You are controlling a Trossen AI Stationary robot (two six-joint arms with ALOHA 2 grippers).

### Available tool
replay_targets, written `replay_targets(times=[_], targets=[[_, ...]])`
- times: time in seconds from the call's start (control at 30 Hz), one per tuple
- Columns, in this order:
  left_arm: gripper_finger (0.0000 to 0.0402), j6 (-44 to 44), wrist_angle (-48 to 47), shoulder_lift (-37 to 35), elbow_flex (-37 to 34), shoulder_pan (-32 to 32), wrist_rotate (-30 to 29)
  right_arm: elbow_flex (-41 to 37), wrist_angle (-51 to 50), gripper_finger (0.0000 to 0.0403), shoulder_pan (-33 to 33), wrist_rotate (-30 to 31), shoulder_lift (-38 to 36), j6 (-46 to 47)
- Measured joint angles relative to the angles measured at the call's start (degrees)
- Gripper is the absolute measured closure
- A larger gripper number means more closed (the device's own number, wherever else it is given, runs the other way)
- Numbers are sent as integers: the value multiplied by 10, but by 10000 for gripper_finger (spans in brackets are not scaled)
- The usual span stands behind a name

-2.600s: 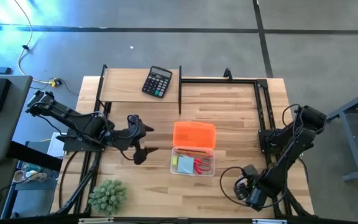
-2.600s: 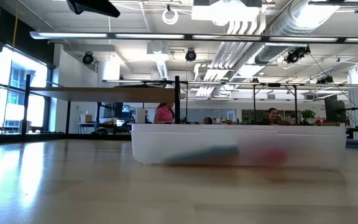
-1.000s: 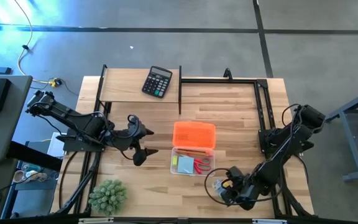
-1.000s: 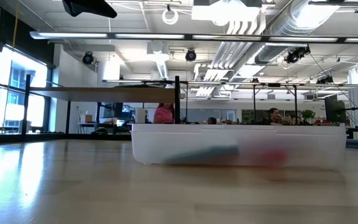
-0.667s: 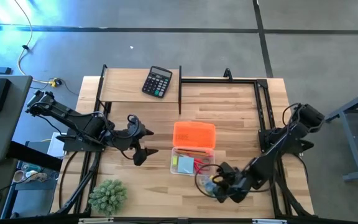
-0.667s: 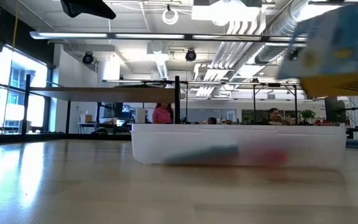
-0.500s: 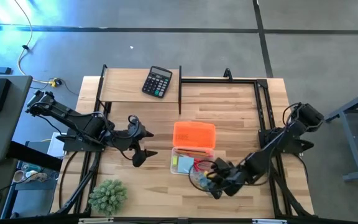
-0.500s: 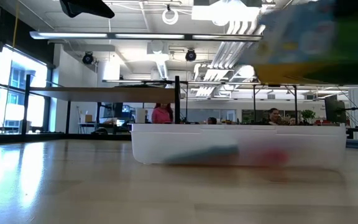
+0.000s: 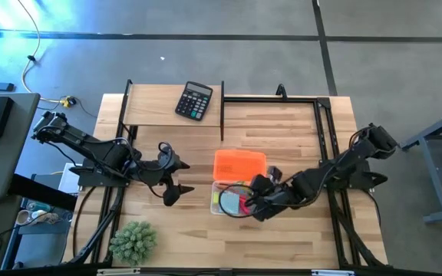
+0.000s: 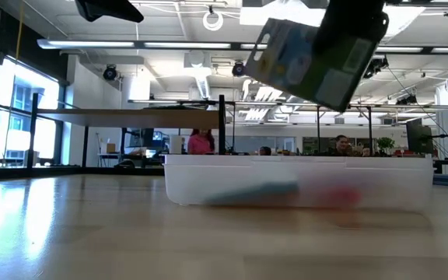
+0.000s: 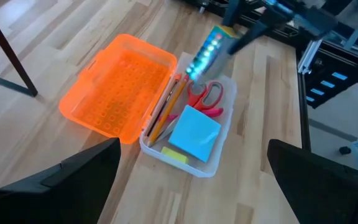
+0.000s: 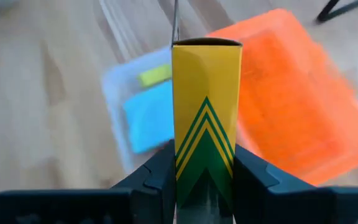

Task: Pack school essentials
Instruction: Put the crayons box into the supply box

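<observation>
A clear box [image 9: 219, 208] lies mid-table with its orange lid [image 9: 239, 165] swung open toward the far edge. Inside it are red-handled scissors [image 11: 207, 96], a light-blue notepad [image 11: 194, 132], two wooden pencils [image 11: 163, 115] and a small yellow block [image 11: 174, 156]. My right gripper [image 12: 205, 180] hangs above the box, shut on a green-yellow packet [image 12: 205, 124], which also shows high in the low view [image 10: 313, 58]. My left gripper [image 9: 179, 175] stays raised to the left of the box, open, with nothing between its fingers. My right gripper pinches the packet between its two fingers, one on each broad face, at the end nearest the wrist [image 12: 205, 167]. The fingers come slanting down from the table's right. The packet sticks out beyond them, tilted, lifted clear above the box.
A black calculator [image 9: 194, 100] lies on the raised shelf at the far edge. A spiky green plant [image 9: 133, 240] stands at the near left corner. Black frame rails [image 9: 324, 130] run along the right side. People sit in the room beyond the table.
My right gripper has swung from the table's near right corner toward the left and far side, rising and rolling its wrist. It has carried the packet over the box, and the packet has turned with it.
</observation>
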Motion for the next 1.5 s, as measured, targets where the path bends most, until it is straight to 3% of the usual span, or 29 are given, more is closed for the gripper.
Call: replay_targets(times=[0.17, 0.3, 0.7, 1.17, 1.5], targets=[[5, 8, 0, 0, 0, 0, -2, 0, -18, 300, 0, 19, 26, -100], [5, 14, 0, 0, 0, 0, -3, 9, -34, 300, 0, 22, 53, -122], [5, 11, 0, 0, 0, 0, -5, 201, -240, 300, 4, 81, 175, -193], [5, 21, 0, 0, 0, 0, -6, 210, -245, 300, 16, 130, 248, -147], [5, 21, 0, 0, 0, 0, -4, 209, -246, 300, 11, 128, 293, -141]])
